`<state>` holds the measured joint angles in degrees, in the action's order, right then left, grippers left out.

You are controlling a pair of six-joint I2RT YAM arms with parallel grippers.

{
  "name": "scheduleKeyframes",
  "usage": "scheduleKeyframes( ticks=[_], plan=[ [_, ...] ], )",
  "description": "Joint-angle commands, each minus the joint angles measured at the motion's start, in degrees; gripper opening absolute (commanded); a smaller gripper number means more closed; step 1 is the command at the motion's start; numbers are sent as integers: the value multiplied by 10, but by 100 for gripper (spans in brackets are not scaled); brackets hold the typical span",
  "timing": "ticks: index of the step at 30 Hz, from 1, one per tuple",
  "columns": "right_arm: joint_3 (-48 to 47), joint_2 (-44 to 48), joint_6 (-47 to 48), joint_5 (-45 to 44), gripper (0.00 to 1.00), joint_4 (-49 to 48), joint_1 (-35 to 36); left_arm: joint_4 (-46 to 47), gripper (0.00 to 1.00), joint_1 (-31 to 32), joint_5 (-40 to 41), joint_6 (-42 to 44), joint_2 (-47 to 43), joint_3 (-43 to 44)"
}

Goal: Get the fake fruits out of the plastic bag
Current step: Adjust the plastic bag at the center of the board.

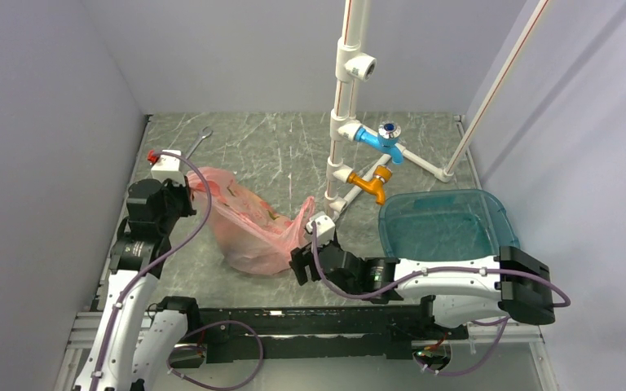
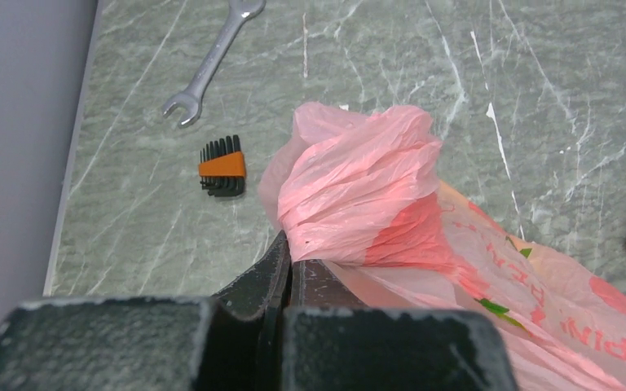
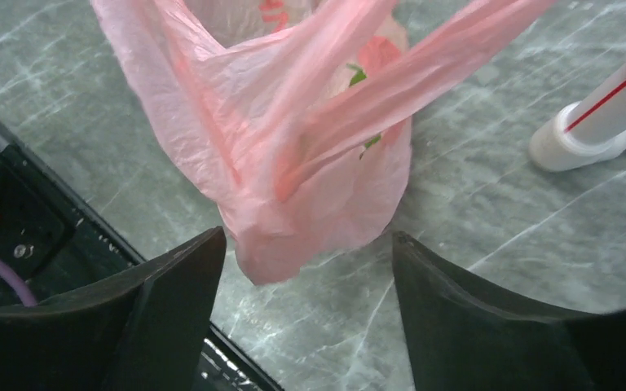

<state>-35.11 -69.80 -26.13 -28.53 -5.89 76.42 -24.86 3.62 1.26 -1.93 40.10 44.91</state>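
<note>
On table [image 1: 277,155]: one plastic bag [image 1: 249,228], one wrench [image 1: 198,142], one tub [image 1: 444,224].

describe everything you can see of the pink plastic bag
The plastic bag is thin, crinkled, translucent pink film with red and green print. Its body slumps on the table, stretched between the arms. The left gripper is shut on one bunched end. The other end, with taut handle strips, sits inside the open right gripper, apparently untouched. Contents unclear.

Pink plastic bag [image 1: 249,228] shows red and green prints on grey white-veined table [image 1: 277,151].
</note>
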Motion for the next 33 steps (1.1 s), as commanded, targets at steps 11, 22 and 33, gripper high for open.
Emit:
scheduleKeyframes(
  ticks=[11, 22, 33],
  plan=[
    [-336, -131, -461, -346, 99, 391, -7, 37, 0, 2, -23, 12, -10, 12],
    [-301, -160, -402, -321, 93, 305, -49, 41, 0, 2, -17, 10, -29, 8],
    [-264, -180, -24, -99, 38, 5, -88, 34, 0, 2, -14, 5, -19, 9]
  ],
)
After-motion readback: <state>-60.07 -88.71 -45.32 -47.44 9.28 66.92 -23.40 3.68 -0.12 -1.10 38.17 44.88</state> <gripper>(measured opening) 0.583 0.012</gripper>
